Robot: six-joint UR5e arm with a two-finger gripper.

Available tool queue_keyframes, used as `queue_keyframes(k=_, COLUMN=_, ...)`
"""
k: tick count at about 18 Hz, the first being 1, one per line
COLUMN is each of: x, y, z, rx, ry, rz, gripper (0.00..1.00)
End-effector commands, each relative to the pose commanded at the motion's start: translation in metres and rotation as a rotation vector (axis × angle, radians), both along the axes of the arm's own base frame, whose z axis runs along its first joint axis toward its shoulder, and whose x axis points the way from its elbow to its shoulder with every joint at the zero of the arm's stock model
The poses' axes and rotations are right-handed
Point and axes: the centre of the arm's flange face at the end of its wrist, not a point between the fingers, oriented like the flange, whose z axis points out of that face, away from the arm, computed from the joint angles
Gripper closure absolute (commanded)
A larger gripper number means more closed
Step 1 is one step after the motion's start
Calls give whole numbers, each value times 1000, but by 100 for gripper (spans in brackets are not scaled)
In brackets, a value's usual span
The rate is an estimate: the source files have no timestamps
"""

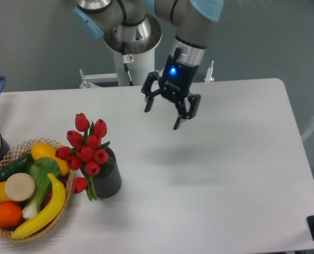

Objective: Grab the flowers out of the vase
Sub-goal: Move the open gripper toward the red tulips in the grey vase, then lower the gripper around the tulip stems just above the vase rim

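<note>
Black gripper (162,119) fingers spread apart midair; glossy red flowers (86,147) in ribbed grey vase (108,182).

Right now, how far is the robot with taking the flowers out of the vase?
Nothing is done yet: the flowers stand in the vase, untouched. In hand: the gripper hangs open and empty above the table, right of the bouquet. Left: reach the flowers, close on them, lift them out.
</note>
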Motion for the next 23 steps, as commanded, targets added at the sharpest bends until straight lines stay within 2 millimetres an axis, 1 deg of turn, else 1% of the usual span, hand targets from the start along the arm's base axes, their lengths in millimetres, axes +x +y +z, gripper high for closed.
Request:
queue_keyframes(k=4, x=13, y=12, z=-1, rx=29, ry=-23, rz=-38, gripper=0)
queue_keyframes(k=8, x=30, y=29, z=-11, rx=19, ry=-43, rz=-88, gripper=0)
queue_keyframes(k=10, x=34, y=36, z=-14, rx=16, ry=-47, rz=-106, gripper=0)
queue_keyframes(k=13, x=39, y=52, z=-21, rx=2, ry=-58, rz=-137, gripper=0)
queue_keyframes(k=15, x=46, y=62, z=-25, rx=4, ry=-57, rz=-160, gripper=0)
queue_keyframes(k=19, x=50, y=78, z=-34, rx=23, ry=-44, rz=-170, gripper=0)
queue_keyframes(k=23, x=50, y=85, z=-35, rx=27, ry=-58, rz=-126, gripper=0)
